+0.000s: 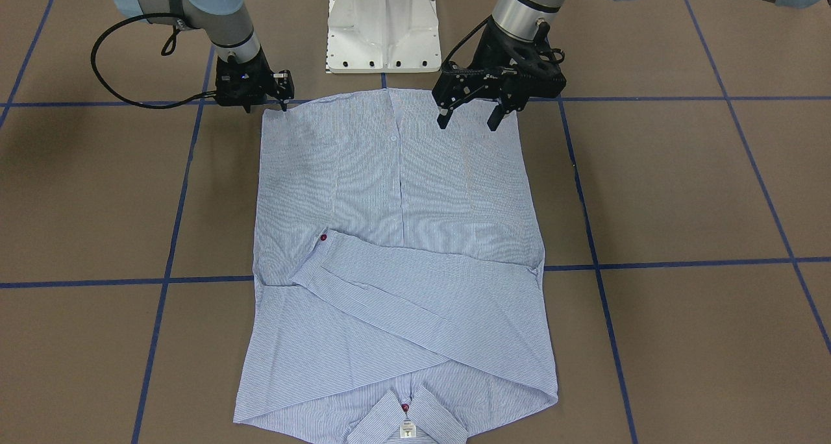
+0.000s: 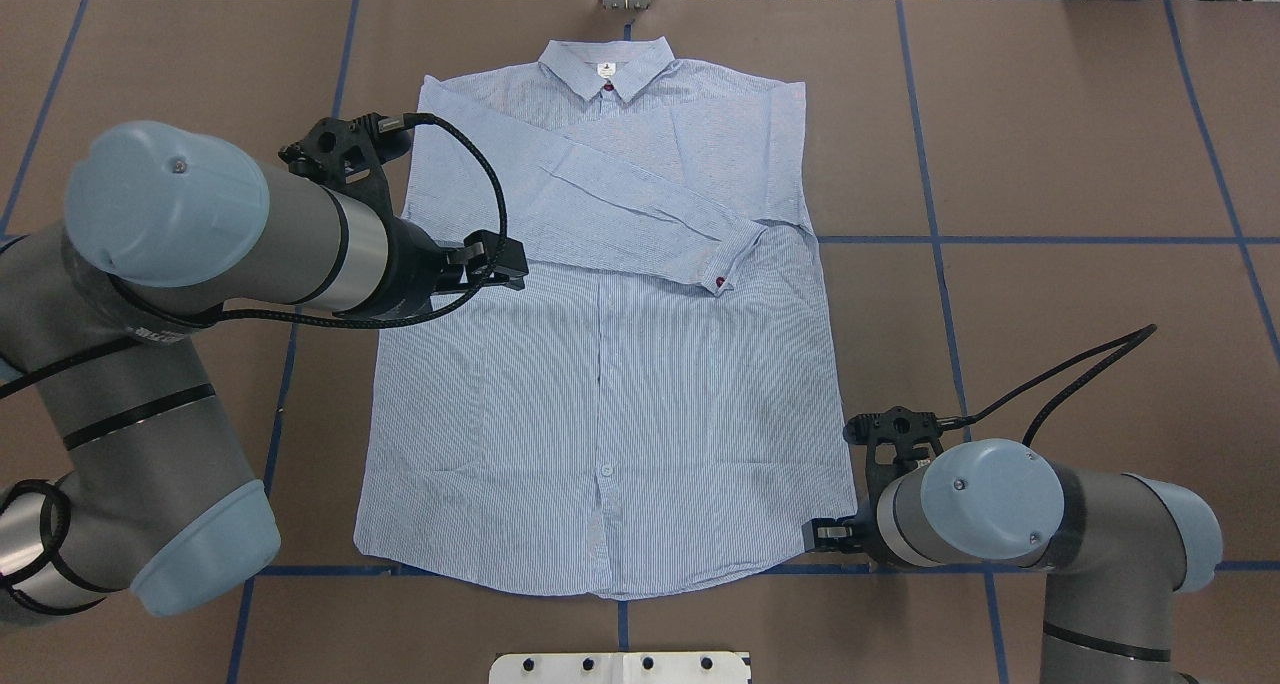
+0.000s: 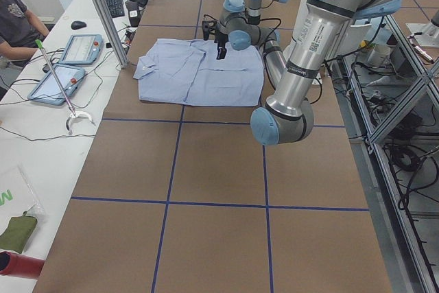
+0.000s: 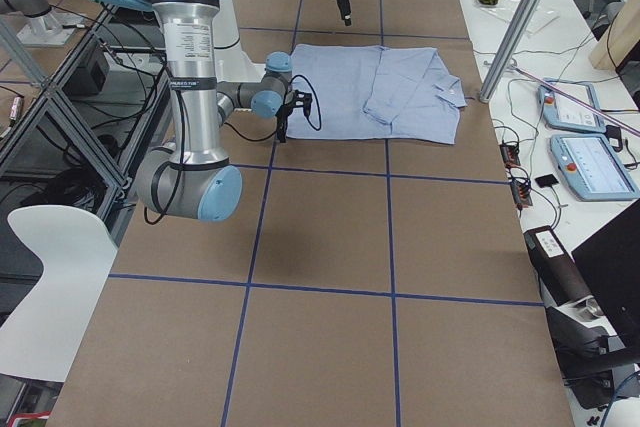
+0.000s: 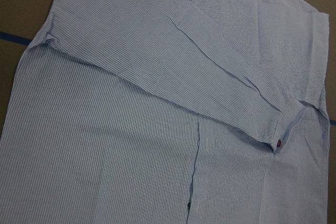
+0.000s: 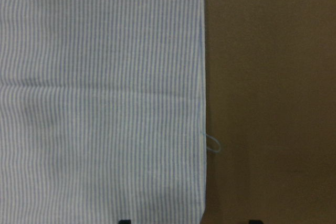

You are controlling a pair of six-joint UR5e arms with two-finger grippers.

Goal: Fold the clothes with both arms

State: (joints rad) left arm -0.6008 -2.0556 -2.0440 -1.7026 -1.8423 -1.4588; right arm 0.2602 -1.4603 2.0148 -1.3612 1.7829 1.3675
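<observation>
The striped light blue shirt (image 2: 600, 384) lies flat and face up on the brown table, with its collar (image 2: 607, 64) on the side away from the robot. One sleeve is folded across the chest, and its cuff shows a red button (image 2: 721, 284). My left gripper (image 1: 467, 121) hangs open, raised above the shirt on its left side, and holds nothing. My right gripper (image 1: 266, 105) is low at the shirt's near right hem corner (image 2: 845, 512). It is open, and in the right wrist view its two fingertips stand on either side of the shirt's side edge (image 6: 203, 103).
The white pedestal base (image 1: 382, 35) stands just on the near side of the hem. Blue tape lines (image 2: 1050, 240) cross the brown table. Beside the table's far side runs a white bench with tablets (image 3: 81, 49) and a grabber tool (image 3: 68, 104), and a person (image 3: 17, 18) sits there.
</observation>
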